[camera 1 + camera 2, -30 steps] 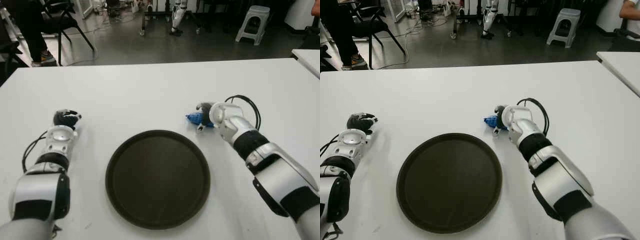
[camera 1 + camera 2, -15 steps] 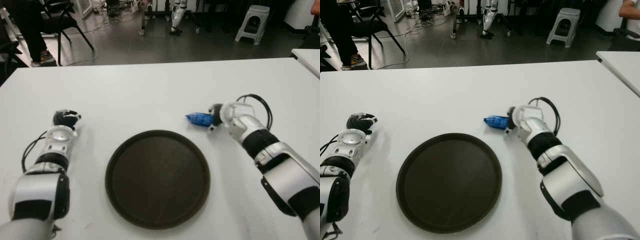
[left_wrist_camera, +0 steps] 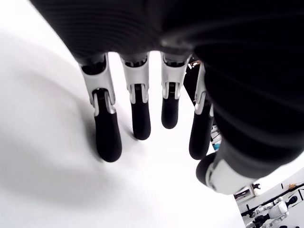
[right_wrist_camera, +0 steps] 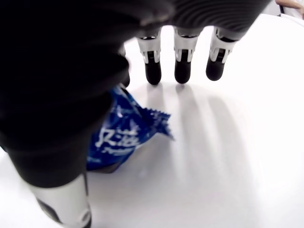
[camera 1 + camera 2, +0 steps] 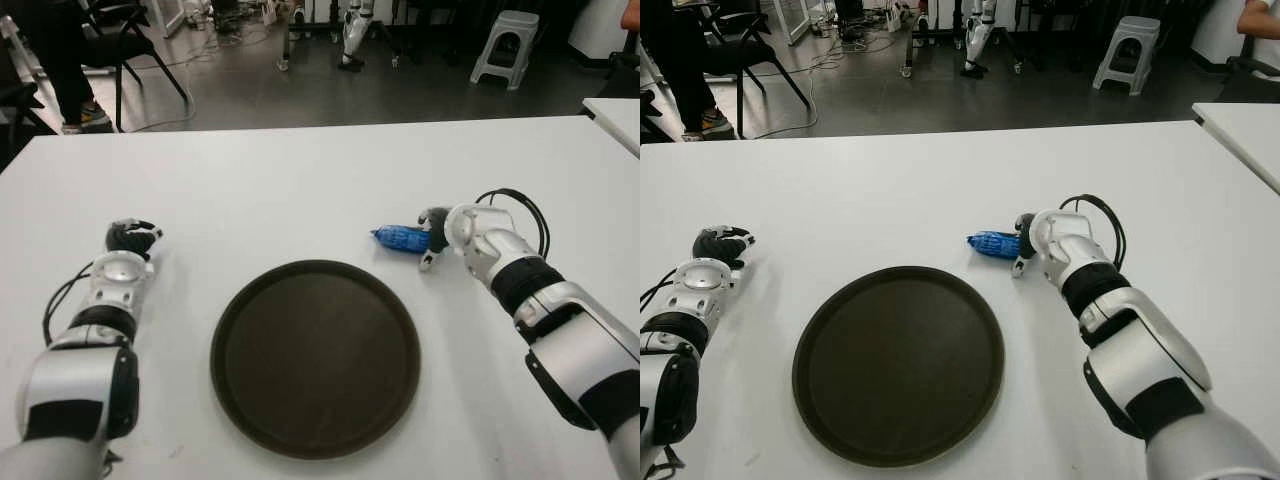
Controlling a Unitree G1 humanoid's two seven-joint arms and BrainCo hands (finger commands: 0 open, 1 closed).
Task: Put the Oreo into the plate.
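oreo pack, small and blue, lying flat on the white table, just off the far right rim of the dark round plate and not yet inside it. right hand right beside the pack on its right, touching or all but touching its near end. from the right wrist view, fingers stretched out straight over the bare table past the wrapper, thumb down beside it, nothing clamped: spread and holding nothing, pack lying partly under the palm. probably lined up this way for a sideways close, thumb on one flank and fingers coming round the other, since a flat crinkly wrapper gives little to pinch from above. likely to slip or skid on the smooth surface if squeezed loosely. plate close by, low rim, wide floor, so only a brief lift and a carry toward the left once the grip is made. left hand idle, well off to the left of the plate, out of the working path; fingers there hanging loose and extended above the table, gripping nothing. chairs and a stool on the floor beyond the far edge, no bearing on the job.
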